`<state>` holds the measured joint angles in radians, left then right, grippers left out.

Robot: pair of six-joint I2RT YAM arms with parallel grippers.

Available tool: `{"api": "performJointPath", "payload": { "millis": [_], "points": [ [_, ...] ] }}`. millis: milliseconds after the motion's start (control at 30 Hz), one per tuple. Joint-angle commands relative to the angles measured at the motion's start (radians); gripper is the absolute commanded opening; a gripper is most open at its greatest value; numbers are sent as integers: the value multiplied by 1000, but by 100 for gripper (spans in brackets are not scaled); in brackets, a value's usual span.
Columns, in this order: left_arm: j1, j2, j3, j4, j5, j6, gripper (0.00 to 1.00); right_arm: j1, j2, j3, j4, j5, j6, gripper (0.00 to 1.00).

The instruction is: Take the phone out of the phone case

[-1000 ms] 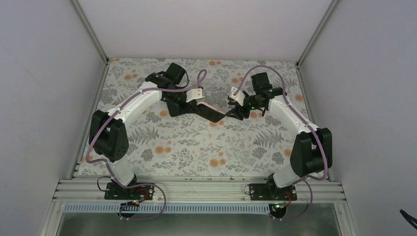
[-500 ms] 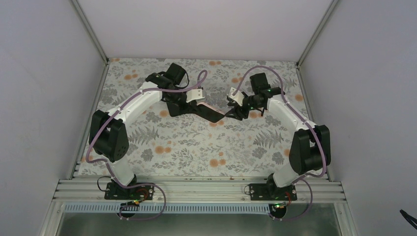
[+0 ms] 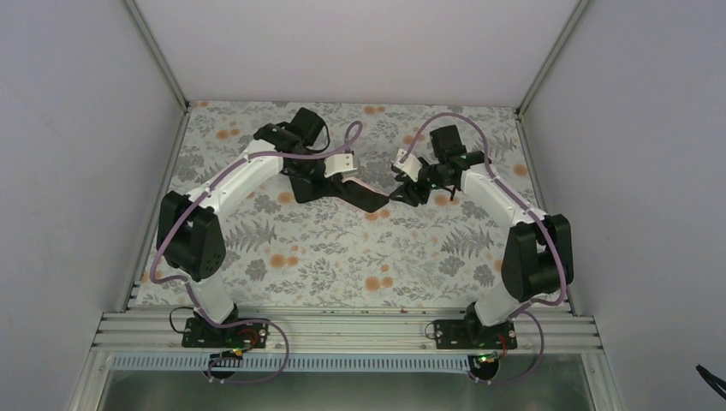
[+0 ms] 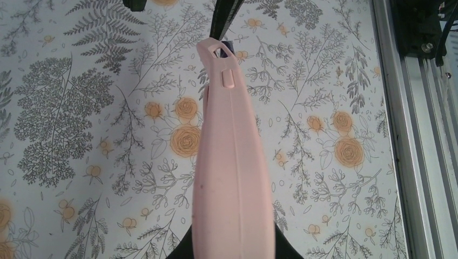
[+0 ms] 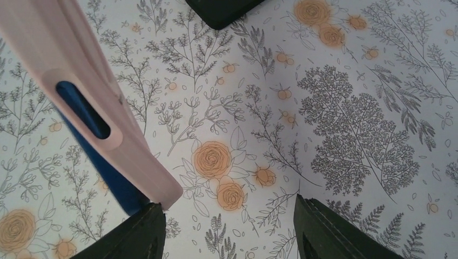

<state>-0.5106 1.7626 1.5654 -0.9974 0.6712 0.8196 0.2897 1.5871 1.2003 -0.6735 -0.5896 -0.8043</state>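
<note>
The phone case (image 4: 232, 162) is pale pink and held edge-on in my left gripper (image 4: 233, 249), which is shut on it above the table. In the top view the cased phone (image 3: 364, 199) sticks out as a dark slab from my left gripper (image 3: 338, 177) toward the right arm. In the right wrist view the case (image 5: 81, 65) crosses the upper left, and the blue phone (image 5: 116, 181) shows through a side cutout and along its lower edge. My right gripper (image 5: 227, 232) is open, and its left finger (image 5: 135, 234) sits at the phone's free corner.
The floral table cover (image 3: 342, 257) lies under both arms. A metal rail (image 4: 416, 135) runs along the right edge of the left wrist view. White enclosure walls stand on three sides.
My right gripper has moved slightly left and toward the back, staying at the phone's free end. The left gripper keeps its hold, with the phone's tip shifted slightly left.
</note>
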Motion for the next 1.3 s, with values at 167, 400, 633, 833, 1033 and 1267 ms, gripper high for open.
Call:
{"api": "performJointPath", "payload": {
  "millis": [167, 400, 633, 833, 1033, 1267],
  "points": [
    [-49, 16, 69, -19, 213, 43, 2, 24, 62, 105, 59, 43, 27, 61],
    [-51, 30, 74, 18, 209, 19, 2, 125, 32, 103, 0, -3, 6, 65],
    [-52, 19, 79, 53, 196, -4, 2, 174, 96, 191, -151, -164, -56, 68],
    [-48, -28, 47, 142, 152, -42, 2, 201, 221, 286, -435, -397, -245, 67],
    [-46, -61, 41, 239, 125, -80, 2, 253, 299, 328, -611, -480, -373, 67],
    [-45, -90, -12, 396, 42, -118, 2, 312, 284, 301, -614, -537, -374, 60]
  ]
}}
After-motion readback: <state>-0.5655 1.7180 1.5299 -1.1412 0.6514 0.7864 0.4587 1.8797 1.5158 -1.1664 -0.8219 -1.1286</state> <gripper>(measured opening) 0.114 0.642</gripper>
